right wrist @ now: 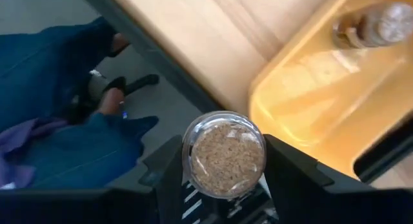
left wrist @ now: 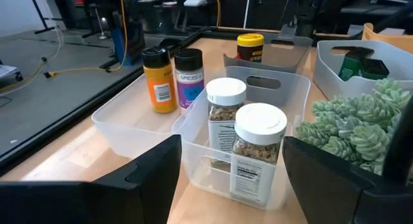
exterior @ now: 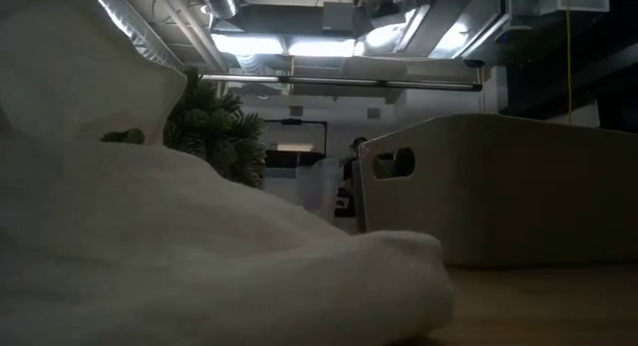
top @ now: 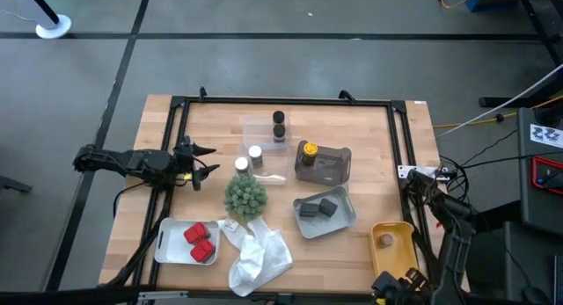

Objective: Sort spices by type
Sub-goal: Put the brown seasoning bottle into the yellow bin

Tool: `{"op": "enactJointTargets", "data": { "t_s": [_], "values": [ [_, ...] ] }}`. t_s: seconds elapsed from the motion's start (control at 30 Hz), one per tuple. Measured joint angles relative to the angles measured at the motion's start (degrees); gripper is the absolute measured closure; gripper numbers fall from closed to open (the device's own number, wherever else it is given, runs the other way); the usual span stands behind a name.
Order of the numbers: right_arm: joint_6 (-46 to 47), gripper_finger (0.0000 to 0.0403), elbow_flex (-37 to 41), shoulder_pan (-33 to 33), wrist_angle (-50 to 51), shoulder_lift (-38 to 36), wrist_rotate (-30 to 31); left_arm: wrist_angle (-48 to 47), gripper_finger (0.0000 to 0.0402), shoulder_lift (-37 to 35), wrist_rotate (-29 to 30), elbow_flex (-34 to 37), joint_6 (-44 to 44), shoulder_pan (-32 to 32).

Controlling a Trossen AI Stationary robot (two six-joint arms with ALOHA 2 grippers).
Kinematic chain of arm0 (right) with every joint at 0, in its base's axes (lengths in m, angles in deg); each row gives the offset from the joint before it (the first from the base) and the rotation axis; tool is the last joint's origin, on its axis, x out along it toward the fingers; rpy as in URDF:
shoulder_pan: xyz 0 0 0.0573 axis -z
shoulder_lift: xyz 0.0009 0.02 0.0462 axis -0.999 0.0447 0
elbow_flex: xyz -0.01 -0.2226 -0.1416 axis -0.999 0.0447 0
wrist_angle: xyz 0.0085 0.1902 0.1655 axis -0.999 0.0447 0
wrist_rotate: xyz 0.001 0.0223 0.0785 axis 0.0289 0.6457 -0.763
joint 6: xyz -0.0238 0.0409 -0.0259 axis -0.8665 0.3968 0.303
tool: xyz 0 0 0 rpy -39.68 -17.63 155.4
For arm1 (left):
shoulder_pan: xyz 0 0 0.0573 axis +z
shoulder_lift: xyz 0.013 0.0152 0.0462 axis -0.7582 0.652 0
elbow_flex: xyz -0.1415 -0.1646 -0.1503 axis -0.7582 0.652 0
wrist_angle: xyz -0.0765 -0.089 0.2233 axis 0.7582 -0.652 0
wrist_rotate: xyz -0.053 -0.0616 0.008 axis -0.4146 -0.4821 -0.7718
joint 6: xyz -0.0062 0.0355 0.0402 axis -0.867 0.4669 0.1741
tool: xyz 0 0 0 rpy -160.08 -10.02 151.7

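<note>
The right claw holds a small round jar of tan grains between its two fingers. It hangs past the counter's near edge, just beside the yellow tray. We judge the jar light, stiff and smooth — likely slippery, so the grip belongs on its sides. The left claw waits partly open before the two white-capped jars in their clear tray.

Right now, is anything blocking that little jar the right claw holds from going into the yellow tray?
Nothing visible does. The right gripper holds the tan-filled jar just off the table's edge, beside the yellow tray, which holds one jar at its far end.
</note>
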Motion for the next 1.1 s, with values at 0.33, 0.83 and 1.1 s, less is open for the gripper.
{"op": "enactJointTargets", "data": {
  "t_s": [0.33, 0.83, 1.1],
  "values": [
    [-3.82, 0.0217, 6.54, 0.09, 0.04, 0.02, -4.43, -0.09, 0.0149, 0.0, -0.09, 0.0, -2.64, 0.0],
    [-10.2, 0.0218, 6.56, 0.91, -0.02, -2.64, -3.94, -0.13, 0.0149, -0.02, -0.11, 0.0, -2.1, 0.0],
    [-15.96, 0.0218, 10.16, 2.76, 0.0, -6.11, -3.55, -0.17, 0.0149, 0.0, -0.11, 0.0, -1.59, 0.0]
  ]
}}
